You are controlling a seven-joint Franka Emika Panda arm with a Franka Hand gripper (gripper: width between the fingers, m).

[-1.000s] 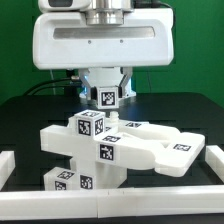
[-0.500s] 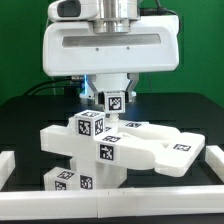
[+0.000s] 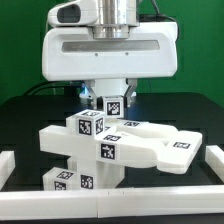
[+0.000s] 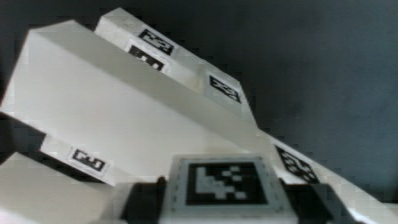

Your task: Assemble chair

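Observation:
My gripper [image 3: 112, 103] hangs under the big white wrist housing, shut on a small white post [image 3: 113, 101] whose tagged end faces outward. The post hovers just above the chair parts [image 3: 110, 150], a stack of matte white blocks with black-and-white tags in the middle of the black table. I cannot tell whether it touches them. In the wrist view the post's tag [image 4: 222, 183] sits between the two black fingers [image 4: 146, 200]. Beyond it lies a broad white slab [image 4: 125, 90] with a tagged bar [image 4: 187, 65] along its edge.
Plain white border rails run along the exterior view's left [image 3: 8, 166], right [image 3: 213, 160] and front [image 3: 110, 207] of the black table [image 3: 25, 115]. Cables trail behind the arm at the back left.
The arm has carried the post a little toward the exterior view's right and slightly down, closer to the stacked chair parts. The grip stays the same.

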